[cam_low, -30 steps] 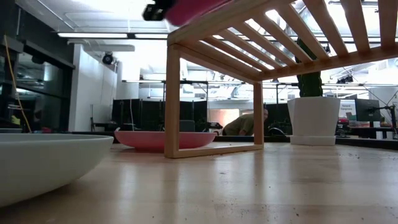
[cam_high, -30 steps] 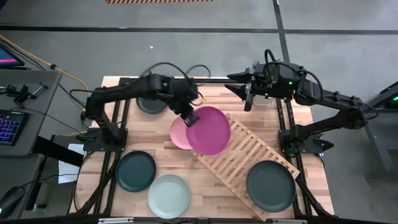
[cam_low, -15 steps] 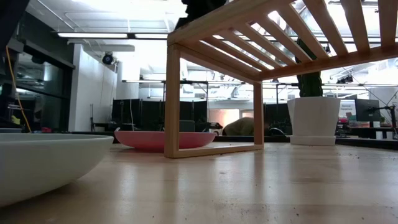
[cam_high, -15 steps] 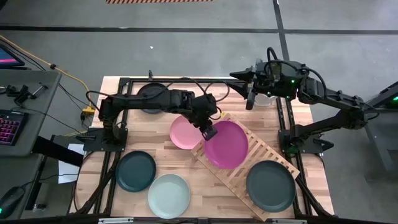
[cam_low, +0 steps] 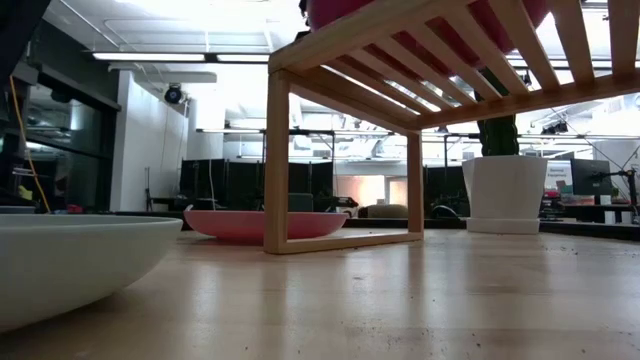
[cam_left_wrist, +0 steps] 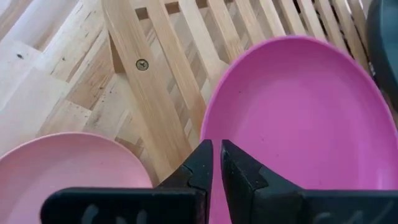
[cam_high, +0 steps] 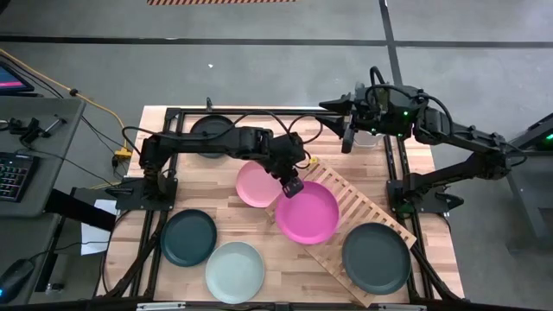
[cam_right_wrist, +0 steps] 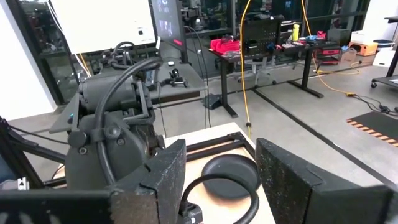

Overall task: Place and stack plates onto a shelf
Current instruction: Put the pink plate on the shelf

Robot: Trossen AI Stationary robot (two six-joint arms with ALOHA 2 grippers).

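Shelf (cam_high: 363, 212): runs diagonally right of centre on the surface; I keep the plate flat on its slats.
Magenta plate (cam_high: 307, 212): on the shelf's far-left end; seat it fully before letting go.
Left end effector (cam_left_wrist: 216, 163): pinched on its rim.
Right end effector (cam_right_wrist: 221, 177): spread, waiting far right.

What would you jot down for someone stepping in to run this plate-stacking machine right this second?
Left gripper: fingers shut on the magenta plate, which now sits on the shelf.
Right gripper: open, empty, waiting above the table's far edge.
Black plate: already at the shelf's other end.
On the table: light pink plate beside the shelf, teal plate, mint plate, second black plate at the far edge under the left arm.
Left to do: release the magenta plate, then shelve and stack those four.
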